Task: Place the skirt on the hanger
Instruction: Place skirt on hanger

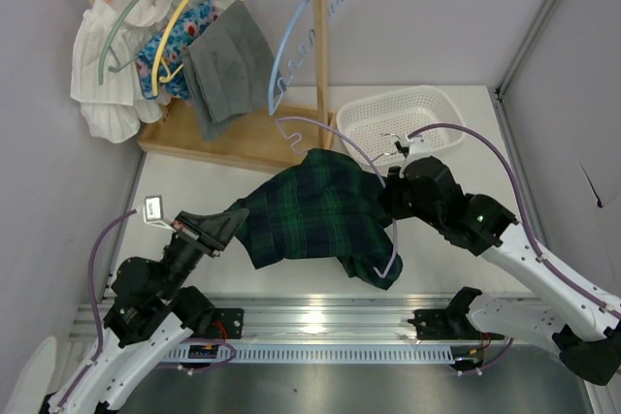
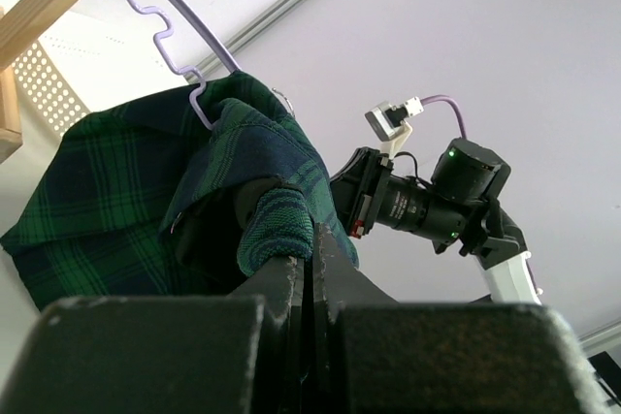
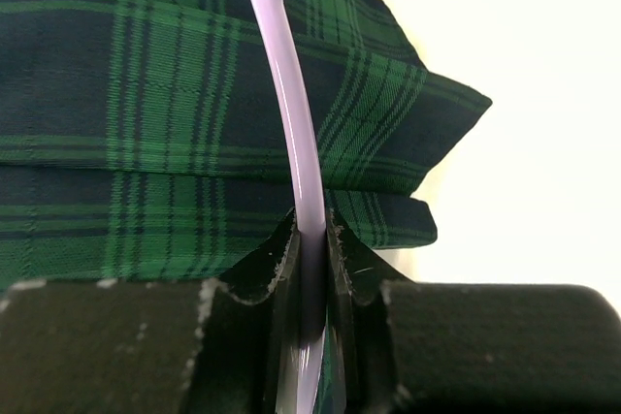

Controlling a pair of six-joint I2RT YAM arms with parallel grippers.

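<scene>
- My left gripper (image 2: 310, 261) is pressed tight together, pinching a fold at the edge of the dark green and navy plaid fabric skirt (image 2: 107, 181).
- That left arm rises from its base at 7 o'clock in the overhead view. It reaches high towards 2 o'clock, and its gripper (image 1: 219, 230) meets the skirt's 9 o'clock corner.
- My right gripper (image 3: 310, 239) is clamped on the thin lilac plastic hanger (image 3: 281, 65), whose rod runs straight up between the jaws.
- The right arm comes in from 5 o'clock, bends at the elbow, and points its gripper (image 1: 393, 196) towards 9 o'clock, against the skirt's 3 o'clock side.
- The skirt (image 1: 310, 210) is stretched between my two grippers, with its long axis running 9 to 3 o'clock. One flap droops towards 5 o'clock.
- The hanger (image 1: 335, 133) arches over the cloth. One end is at 11 o'clock and its far tip at 5 o'clock, so it crosses the skirt on a diagonal.
- At 12 o'clock from my right gripper sits a white perforated plastic basket (image 1: 383, 115).
- At 11 o'clock stands a light wooden clothes rack (image 1: 320, 46) hung with garments.
</scene>
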